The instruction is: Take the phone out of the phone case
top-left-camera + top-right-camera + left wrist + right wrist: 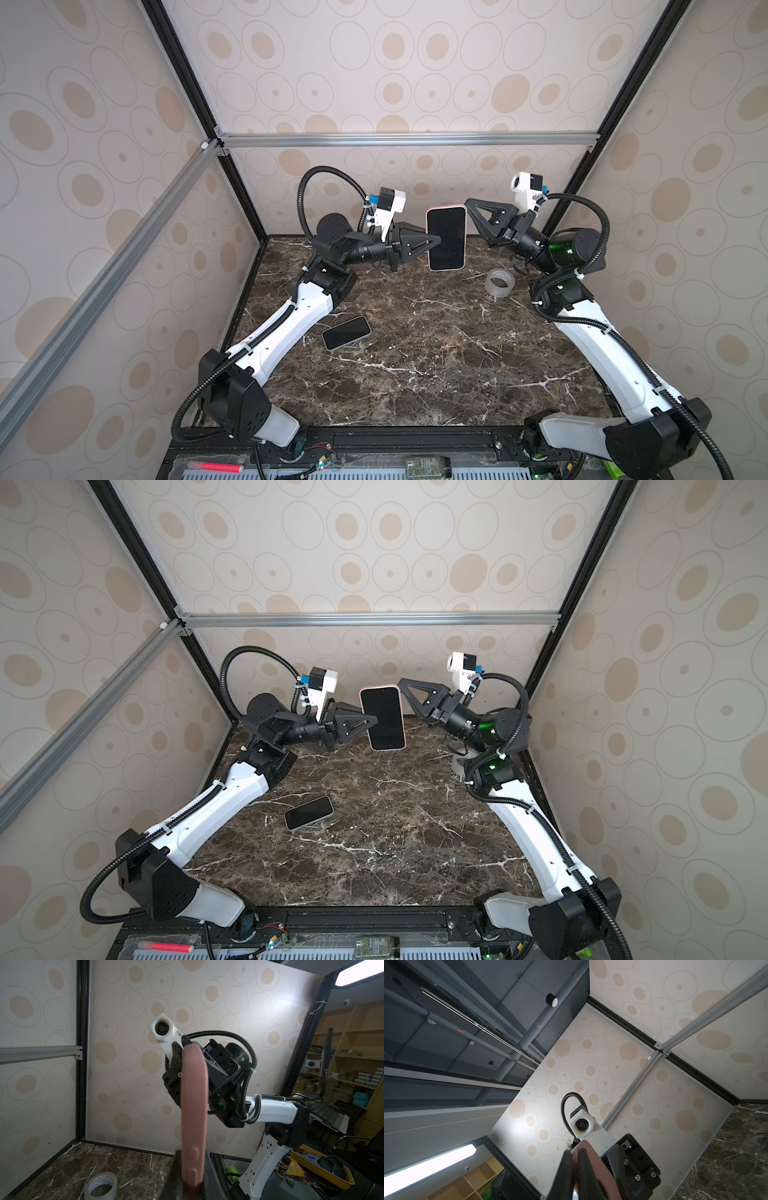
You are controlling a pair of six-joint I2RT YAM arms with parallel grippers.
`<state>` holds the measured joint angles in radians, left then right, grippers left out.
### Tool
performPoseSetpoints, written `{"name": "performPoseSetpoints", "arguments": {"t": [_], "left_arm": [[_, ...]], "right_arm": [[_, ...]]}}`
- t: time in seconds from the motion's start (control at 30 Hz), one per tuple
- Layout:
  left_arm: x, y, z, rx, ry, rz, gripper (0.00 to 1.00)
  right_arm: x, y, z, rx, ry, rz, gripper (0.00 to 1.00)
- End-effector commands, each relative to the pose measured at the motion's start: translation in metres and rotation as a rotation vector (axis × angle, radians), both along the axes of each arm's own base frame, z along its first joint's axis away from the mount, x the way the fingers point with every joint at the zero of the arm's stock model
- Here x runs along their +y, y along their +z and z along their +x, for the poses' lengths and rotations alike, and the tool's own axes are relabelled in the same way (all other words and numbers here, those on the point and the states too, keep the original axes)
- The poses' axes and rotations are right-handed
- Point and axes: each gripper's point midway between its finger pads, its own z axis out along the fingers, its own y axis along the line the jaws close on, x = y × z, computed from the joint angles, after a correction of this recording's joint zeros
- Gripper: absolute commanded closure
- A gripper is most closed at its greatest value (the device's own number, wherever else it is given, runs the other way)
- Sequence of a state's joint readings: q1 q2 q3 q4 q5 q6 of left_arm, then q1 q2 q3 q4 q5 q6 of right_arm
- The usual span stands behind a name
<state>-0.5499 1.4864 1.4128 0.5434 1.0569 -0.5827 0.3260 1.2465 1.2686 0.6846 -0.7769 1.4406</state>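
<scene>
phone (pixel 451 232) in its pink phone case (pixel 193 1105) stands upright in the air over the back of the desk (pixel 436 365), dark screen facing both top views. my left gripper (pixel 435 241) is clamped on its long left edge, and my right gripper (pixel 468 204) is pinched tight on the case's upper right corner. a second phone (pixel 346 333) lies flat on the desk near my left arm. a clear tape roll (pixel 100 1187) sits by my right arm; the print inside its core is too blurred to read.
</scene>
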Motion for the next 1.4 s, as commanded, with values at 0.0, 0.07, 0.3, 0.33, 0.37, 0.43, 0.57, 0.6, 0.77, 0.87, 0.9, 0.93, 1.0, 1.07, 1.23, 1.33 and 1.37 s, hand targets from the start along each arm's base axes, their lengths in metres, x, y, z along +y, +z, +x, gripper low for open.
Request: {"name": "performPoseSetpoints", "arguments": {"t": [0.0,0.07,0.3,0.33,0.37,0.43,0.57,0.6,0.77,0.87,0.9,0.93,1.0,1.07,1.23,1.33,1.37], "left_arm": [[0.001,0.036,-0.024,-0.128,-0.020,-0.054,1.00],[0.002,0.037,-0.024,-0.121,-0.021,-0.065,1.00],[0.004,0.039,-0.027,-0.097,-0.039,-0.081,1.00],[0.004,0.039,-0.028,-0.100,-0.036,-0.078,1.00],[0.005,0.039,-0.027,-0.098,-0.028,-0.070,1.00],[0.004,0.037,-0.023,-0.101,0.000,-0.048,1.00],[0.004,0.038,-0.018,-0.122,0.053,-0.015,1.00],[0.005,0.038,-0.017,-0.140,0.071,-0.011,1.00],[0.016,0.038,-0.018,-0.246,0.158,-0.053,1.00],[0.020,0.041,-0.018,-0.249,0.189,-0.052,1.00],[0.020,0.041,-0.018,-0.247,0.194,-0.048,1.00],[0.022,0.042,-0.024,-0.279,0.181,-0.058,1.00],[0.025,0.039,-0.046,-0.360,0.104,-0.098,1.00],[0.028,0.039,-0.052,-0.390,0.089,-0.124,1.00],[0.030,0.033,-0.058,-0.434,0.036,-0.125,1.00],[0.029,0.031,-0.063,-0.443,-0.007,-0.133,1.00],[0.028,0.028,-0.062,-0.440,-0.014,-0.130,1.00]], "right_arm": [[0.017,-0.032,-0.004,0.081,0.088,-0.085,0.92],[0.015,-0.028,-0.005,0.054,0.075,-0.074,0.84],[0.001,-0.011,-0.021,-0.139,-0.061,-0.152,0.50],[-0.001,-0.011,-0.022,-0.162,-0.085,-0.178,0.47],[-0.003,-0.009,-0.025,-0.190,-0.102,-0.203,0.44],[-0.005,-0.006,-0.029,-0.237,-0.132,-0.243,0.41],[-0.010,-0.010,-0.029,-0.258,-0.193,-0.286,0.44],[-0.012,-0.011,-0.027,-0.258,-0.211,-0.299,0.44],[-0.012,-0.019,-0.026,-0.258,-0.225,-0.354,0.44],[-0.012,-0.016,-0.034,-0.298,-0.221,-0.364,0.44],[-0.012,-0.013,-0.038,-0.319,-0.212,-0.364,0.44],[-0.012,-0.012,-0.041,-0.336,-0.206,-0.366,0.45],[-0.011,-0.010,-0.045,-0.349,-0.197,-0.373,0.46],[-0.010,-0.009,-0.046,-0.346,-0.181,-0.374,0.47],[-0.003,0.004,-0.063,-0.414,-0.074,-0.319,0.46],[-0.001,0.007,-0.071,-0.452,-0.032,-0.308,0.45],[0.000,0.007,-0.073,-0.463,-0.023,-0.308,0.45]]}}
